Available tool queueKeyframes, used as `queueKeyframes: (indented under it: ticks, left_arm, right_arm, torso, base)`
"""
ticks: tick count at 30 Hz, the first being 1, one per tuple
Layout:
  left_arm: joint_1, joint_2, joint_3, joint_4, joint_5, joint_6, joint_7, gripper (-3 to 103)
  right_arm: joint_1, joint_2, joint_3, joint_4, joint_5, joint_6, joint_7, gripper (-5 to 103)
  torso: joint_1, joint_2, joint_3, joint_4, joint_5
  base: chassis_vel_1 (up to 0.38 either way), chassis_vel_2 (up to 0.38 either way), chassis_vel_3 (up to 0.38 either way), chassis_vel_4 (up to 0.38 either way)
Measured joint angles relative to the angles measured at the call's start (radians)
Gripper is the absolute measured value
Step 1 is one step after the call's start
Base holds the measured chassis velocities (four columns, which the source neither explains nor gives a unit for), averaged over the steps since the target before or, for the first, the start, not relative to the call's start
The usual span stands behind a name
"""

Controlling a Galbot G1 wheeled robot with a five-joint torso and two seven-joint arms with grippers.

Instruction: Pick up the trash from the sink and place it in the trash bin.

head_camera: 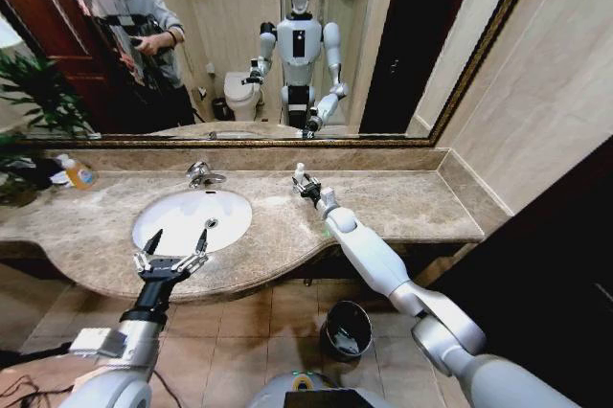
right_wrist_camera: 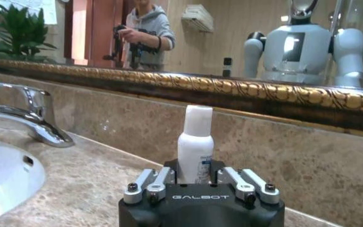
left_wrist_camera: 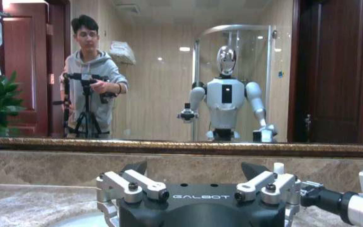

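The white oval sink (head_camera: 168, 221) is set in the marble counter, with a chrome faucet (head_camera: 204, 174) behind it. My left gripper (head_camera: 180, 234) hangs open over the sink's front rim, nothing between its fingers; it is also in the left wrist view (left_wrist_camera: 194, 168). My right gripper (head_camera: 300, 178) reaches over the counter to the right of the faucet, near the mirror, closing on a tiny white bottle (right_wrist_camera: 195, 137) that stands upright between its fingers. The trash bin (head_camera: 347, 328), round and dark, stands on the floor below the counter's front edge.
An orange bottle (head_camera: 77, 173) and a green plant (head_camera: 34, 102) sit at the counter's far left. The mirror's gold frame (head_camera: 287, 141) runs along the back wall. A dark wall panel (head_camera: 536, 264) closes off the right side.
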Motion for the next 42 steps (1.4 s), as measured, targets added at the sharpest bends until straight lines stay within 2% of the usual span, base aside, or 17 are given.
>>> queueKeyframes:
  ticks: [3,8,14,17,18,21,22,25,26,28,30,31,35,40,42]
  left_arm:
    - [0.000,0.000,0.000,0.000,0.000,0.000,0.000,100]
    - [0.000,0.000,0.000,0.000,0.000,0.000,0.000,100]
    - [0.000,0.000,0.000,0.000,0.000,0.000,0.000,100]
    - [0.000,0.000,0.000,0.000,0.000,0.000,0.000,100]
    - [0.000,0.000,0.000,0.000,0.000,0.000,0.000,100]
    - [0.000,0.000,0.000,0.000,0.000,0.000,0.000,100]
    - [0.000,0.000,0.000,0.000,0.000,0.000,0.000,100]
    - [0.000,0.000,0.000,0.000,0.000,0.000,0.001,100]
    - [0.000,0.000,0.000,0.000,0.000,0.000,0.001,100]
    - [0.000,0.000,0.000,0.000,0.000,0.000,0.000,100]
    - [0.000,0.000,0.000,0.000,0.000,0.000,0.000,100]
    - [0.000,0.000,0.000,0.000,0.000,0.000,0.000,100]
    - [0.000,0.000,0.000,0.000,0.000,0.000,0.000,100]
    - [0.000,0.000,0.000,0.000,0.000,0.000,0.000,100]
    - [0.000,0.000,0.000,0.000,0.000,0.000,0.000,100]
  right_arm:
    - [-0.009,-0.007,-0.003,0.020,0.002,-0.004,0.002,26]
    - [-0.030,-0.029,-0.004,0.058,0.009,-0.009,0.007,14]
    - [-0.062,-0.083,0.034,0.131,0.024,-0.010,0.010,13]
    - [-0.126,-0.157,0.128,0.243,0.024,-0.006,0.010,13]
    - [-0.126,-0.157,0.128,0.243,0.024,-0.006,0.010,13]
    - [-0.243,-0.264,0.261,0.419,0.058,-0.017,0.012,13]
    - [-0.243,-0.264,0.261,0.419,0.058,-0.017,0.012,13]
    - [-0.419,-0.362,0.394,0.588,0.120,-0.021,0.033,13]
    - [-0.419,-0.362,0.394,0.588,0.120,-0.021,0.033,13]
    - [-0.555,-0.389,0.499,0.681,0.139,-0.016,0.034,13]
    - [-0.659,-0.383,0.569,0.739,0.140,0.004,0.033,13]
    - [-0.659,-0.383,0.569,0.739,0.140,0.004,0.033,13]
    - [-0.918,-0.311,0.684,0.834,0.088,0.063,0.034,13]
    - [-1.039,-0.256,0.711,0.859,0.041,0.102,0.041,13]
    - [-1.084,-0.221,0.717,0.839,-0.010,0.139,0.041,13]
  torso:
    - [0.000,0.000,0.000,0.0000,0.0000]
    - [0.000,0.000,0.000,0.0000,0.0000]
    - [0.000,0.000,0.000,0.0001,0.0001]
    - [0.000,0.000,0.000,0.0002,0.0003]
    - [0.000,0.000,0.000,0.0002,0.0003]
    - [0.000,0.000,0.000,0.0000,0.0001]
    - [0.000,0.000,0.000,0.0000,0.0001]
    - [0.000,0.000,0.000,-0.0005,0.0006]
    - [0.000,0.000,0.000,-0.0005,0.0006]
    - [0.000,0.000,0.000,-0.0005,0.0004]
    - [0.000,0.000,0.000,-0.0003,0.0004]
    - [0.000,0.000,0.000,-0.0003,0.0004]
    - [0.000,0.000,0.000,-0.0002,0.0004]
    - [0.000,0.000,0.000,-0.0001,0.0002]
    - [0.000,0.000,0.000,-0.0001,0.0000]
  base:
    - [0.000,0.000,0.000,0.000]
    - [0.000,0.000,0.000,0.000]
    - [0.000,0.000,0.000,0.000]
    - [0.000,0.000,0.000,0.000]
    - [0.000,0.000,0.000,0.000]
    - [0.000,0.000,0.000,0.000]
    - [0.000,0.000,0.000,0.000]
    - [0.000,0.000,0.000,0.000]
    - [0.000,0.000,0.000,0.000]
    - [0.000,0.000,0.000,0.000]
    - [0.000,0.000,0.000,0.000]
    - [0.000,0.000,0.000,0.000]
    - [0.000,0.000,0.000,0.000]
    - [0.000,0.000,0.000,0.000]
    - [0.000,0.000,0.000,0.000]
